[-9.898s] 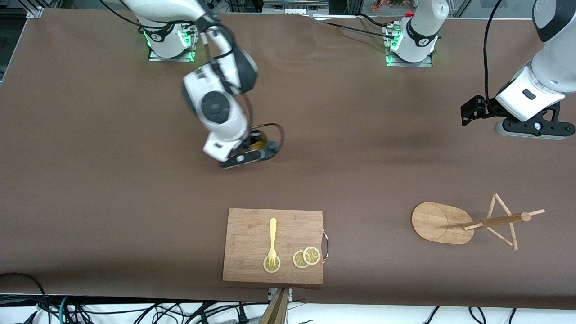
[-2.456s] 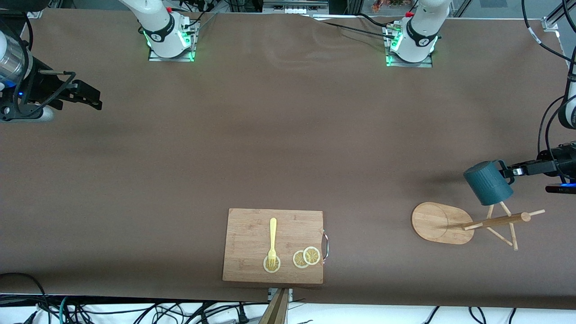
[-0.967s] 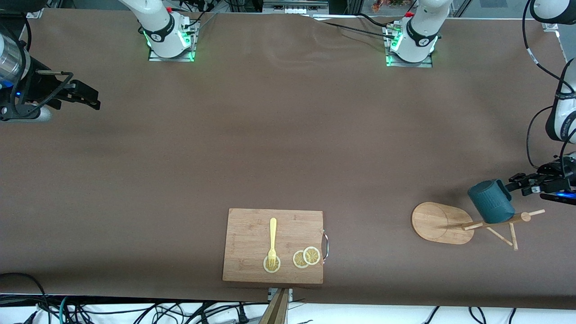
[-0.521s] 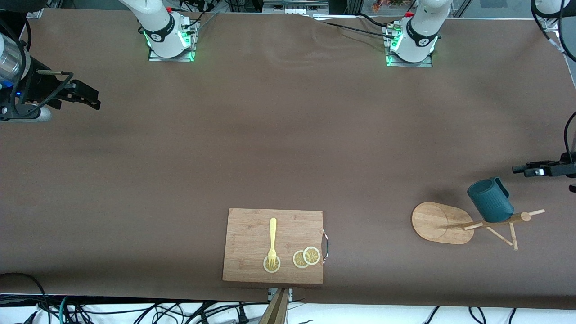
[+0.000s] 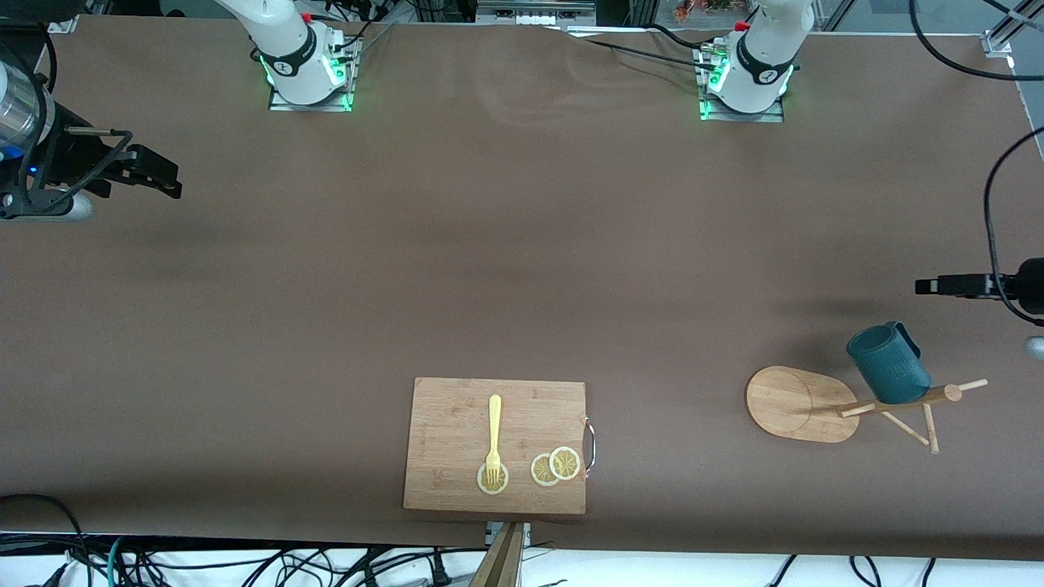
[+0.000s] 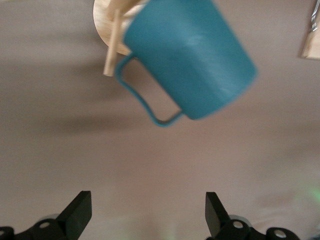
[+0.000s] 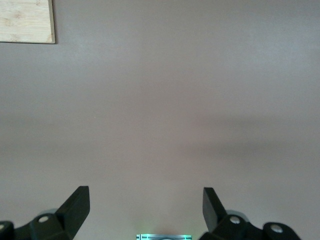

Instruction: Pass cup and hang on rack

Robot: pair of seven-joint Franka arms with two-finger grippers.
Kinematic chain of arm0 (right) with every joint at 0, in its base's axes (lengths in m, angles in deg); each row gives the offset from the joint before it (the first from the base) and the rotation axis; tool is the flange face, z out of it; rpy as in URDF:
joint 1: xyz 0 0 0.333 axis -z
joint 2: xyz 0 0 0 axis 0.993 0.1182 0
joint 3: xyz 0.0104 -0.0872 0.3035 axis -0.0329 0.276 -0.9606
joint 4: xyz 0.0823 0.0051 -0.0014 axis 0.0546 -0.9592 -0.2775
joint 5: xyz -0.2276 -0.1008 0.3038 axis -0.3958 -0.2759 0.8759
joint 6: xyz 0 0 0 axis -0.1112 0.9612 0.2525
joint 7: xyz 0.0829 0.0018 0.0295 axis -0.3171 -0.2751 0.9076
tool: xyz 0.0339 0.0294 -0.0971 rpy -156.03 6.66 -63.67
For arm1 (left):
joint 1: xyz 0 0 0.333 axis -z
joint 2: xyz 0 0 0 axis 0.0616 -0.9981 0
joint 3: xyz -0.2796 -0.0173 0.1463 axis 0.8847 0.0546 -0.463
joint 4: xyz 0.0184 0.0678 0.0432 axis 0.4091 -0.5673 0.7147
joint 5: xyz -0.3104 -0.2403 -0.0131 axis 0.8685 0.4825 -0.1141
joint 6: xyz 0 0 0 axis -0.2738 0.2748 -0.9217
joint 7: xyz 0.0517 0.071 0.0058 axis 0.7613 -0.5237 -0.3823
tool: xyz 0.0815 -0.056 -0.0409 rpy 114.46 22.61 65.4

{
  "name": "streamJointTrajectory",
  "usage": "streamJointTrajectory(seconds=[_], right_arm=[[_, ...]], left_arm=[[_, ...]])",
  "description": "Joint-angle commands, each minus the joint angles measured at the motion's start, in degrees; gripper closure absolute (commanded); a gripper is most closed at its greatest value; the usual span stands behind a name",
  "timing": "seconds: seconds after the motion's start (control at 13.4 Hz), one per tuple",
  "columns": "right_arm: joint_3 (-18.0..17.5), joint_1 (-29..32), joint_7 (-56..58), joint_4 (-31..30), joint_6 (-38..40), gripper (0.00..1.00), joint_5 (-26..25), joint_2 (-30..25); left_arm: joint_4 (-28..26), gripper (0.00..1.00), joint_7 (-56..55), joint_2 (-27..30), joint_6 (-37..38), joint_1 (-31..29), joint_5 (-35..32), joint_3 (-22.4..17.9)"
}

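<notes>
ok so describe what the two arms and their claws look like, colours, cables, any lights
Both arms are glossy white with dark grey joint bands, on metal base plates glowing green. Black cables trail from each. The left claw and right claw are matte black, each with two flat, wedge-shaped fingers and silver screws. A small blue light shows by the right wrist.

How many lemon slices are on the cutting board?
3, all on the cutting board near its front edge: one under the fork's tines, two overlapping beside it.

Dark teal cup [image 6: 192,57] w/ side handle is blurring in left wrist view; light wooden mug-tree rack [image 6: 111,30] is getting cut by frame edge.
</notes>
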Motion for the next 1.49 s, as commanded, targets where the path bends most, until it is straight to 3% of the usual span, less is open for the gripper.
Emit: streamJointTrajectory(seconds=[0.0,0.45,0.67,0.74,0.97,1.41], right_arm=[[-0.3,0.5,0.4,0.2,0.9,0.00,0.0,-0.6],[-0.2,0.5,0.4,0.2,0.9,0.00,0.0,-0.6],[-0.2,0.5,0.4,0.2,0.9,0.00,0.0,-0.7],[-0.2,0.5,0.4,0.2,0.9,0.00,0.0,-0.6],[-0.2,0.5,0.4,0.1,0.9,0.00,0.0,-0.6],[-0.2,0.5,0.4,0.2,0.9,0.00,0.0,-0.6]], left_arm=[[-1.7,0.00,-1.1,5.1,0.0,8.4,-8.4,-1.1],[-1.0,0.00,-6.3,8.6,-0.2,21.1,-13.8,-0.9],[-1.9,0.00,-6.4,11.7,-4.0,26.2,-12.5,-6.2],[-5.8,0.00,-6.7,15.3,-7.4,26.5,-11.7,-6.8],[-25.6,0.00,-11.1,28.3,-18.5,26.8,-3.0,-11.7],[-27.0,0.00,-13.2,28.4,-19.6,27.0,-2.8,-12.1]])
